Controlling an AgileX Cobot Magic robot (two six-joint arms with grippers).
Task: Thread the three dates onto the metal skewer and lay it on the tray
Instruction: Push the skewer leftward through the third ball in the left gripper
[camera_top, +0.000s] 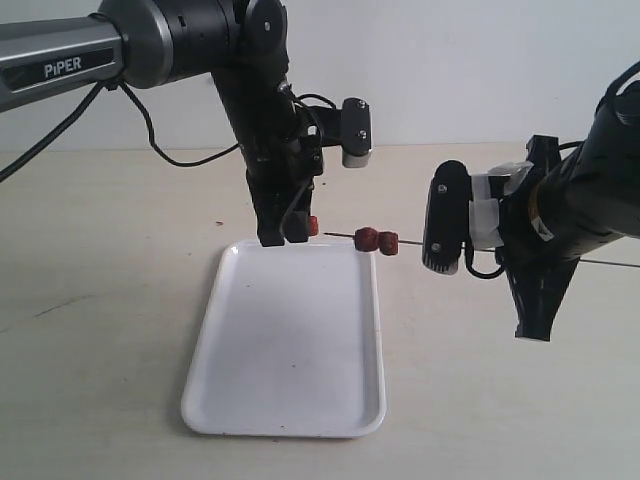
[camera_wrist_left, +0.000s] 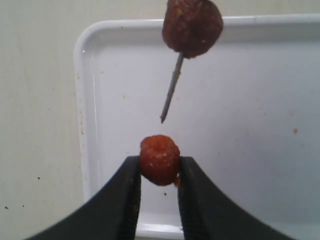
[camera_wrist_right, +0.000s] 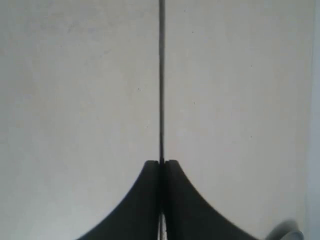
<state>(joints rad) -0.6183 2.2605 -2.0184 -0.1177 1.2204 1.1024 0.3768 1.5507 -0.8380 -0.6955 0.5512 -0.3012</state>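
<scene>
My left gripper (camera_top: 285, 238) (camera_wrist_left: 159, 164) is shut on one reddish date (camera_top: 313, 226) (camera_wrist_left: 159, 160), held just above the far edge of the white tray (camera_top: 290, 350) (camera_wrist_left: 90, 100). The thin metal skewer (camera_top: 340, 235) (camera_wrist_left: 172, 90) (camera_wrist_right: 161, 75) points its bare tip at that date, a short gap away. Two other dates (camera_top: 377, 240) sit threaded side by side on it; the left wrist view shows the nearer one (camera_wrist_left: 192, 27). My right gripper (camera_top: 533, 330) (camera_wrist_right: 161, 162) is shut on the skewer further right, and the rod's tail sticks out past it.
The tray lies on a pale tabletop (camera_top: 100, 300) with nothing lying in it. The right arm's wrist camera (camera_top: 445, 215) hangs close to the threaded dates. A black cable (camera_top: 150, 130) droops behind the left arm.
</scene>
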